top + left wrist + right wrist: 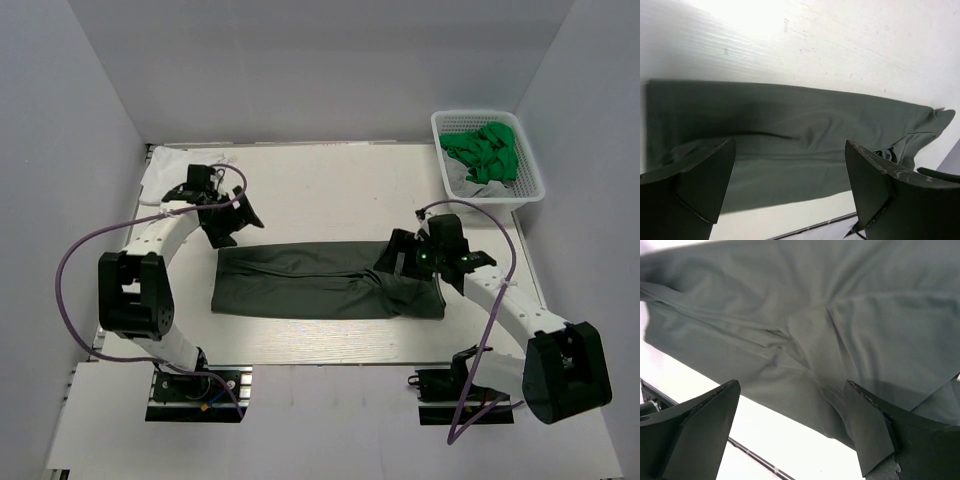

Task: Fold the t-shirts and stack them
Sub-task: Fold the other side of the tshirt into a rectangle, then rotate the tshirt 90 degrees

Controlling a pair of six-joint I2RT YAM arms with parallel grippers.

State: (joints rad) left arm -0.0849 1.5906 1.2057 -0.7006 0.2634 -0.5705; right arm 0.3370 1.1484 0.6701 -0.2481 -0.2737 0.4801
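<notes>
The dark olive-grey t-shirt (320,280) lies flat on the table as a long folded strip running left to right. In the left wrist view the same shirt (790,120) fills the middle, and in the right wrist view its wrinkled cloth (840,305) does. My left gripper (235,224) hovers open just above the strip's far left corner, and its jaws (790,145) hold nothing. My right gripper (397,262) is open over the strip's right part, its jaws (792,385) also holding nothing. A white t-shirt (165,180) lies folded at the back left, partly hidden by the left arm.
A white mesh basket (533,180) holding green cloth (485,152) stands at the back right corner. The table's near edge (320,355) runs just below the shirt. Purple cables loop from both arms. Grey walls close in the sides and back.
</notes>
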